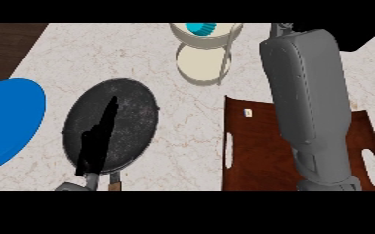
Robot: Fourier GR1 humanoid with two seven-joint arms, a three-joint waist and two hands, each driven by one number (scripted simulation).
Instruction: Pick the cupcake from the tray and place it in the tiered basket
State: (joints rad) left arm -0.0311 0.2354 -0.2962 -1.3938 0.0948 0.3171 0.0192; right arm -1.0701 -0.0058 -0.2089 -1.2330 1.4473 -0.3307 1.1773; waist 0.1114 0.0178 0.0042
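Note:
The cupcake (pixel 201 28), of which a bright blue part shows, sits in the top bowl of the cream tiered basket (pixel 192 40) at the counter's far edge; the view's upper edge cuts it off. The basket's lower tier (pixel 202 63) holds nothing. The brown tray (pixel 253 148) lies at the lower right with no cupcake on its visible part. My right forearm (pixel 306 104) crosses the tray towards the far edge. Only a black bit of my right hand (pixel 356 35) shows, right of the basket and apart from the cupcake. My left hand (pixel 97 141) lies open over the dark pan.
A dark round pan (pixel 132 109) with a handle towards me lies left of centre. A blue plate (pixel 16 114) sticks in from the left edge. Dark wood (pixel 16 42) shows beyond the counter's far left corner. Bare marble lies between pan and tray.

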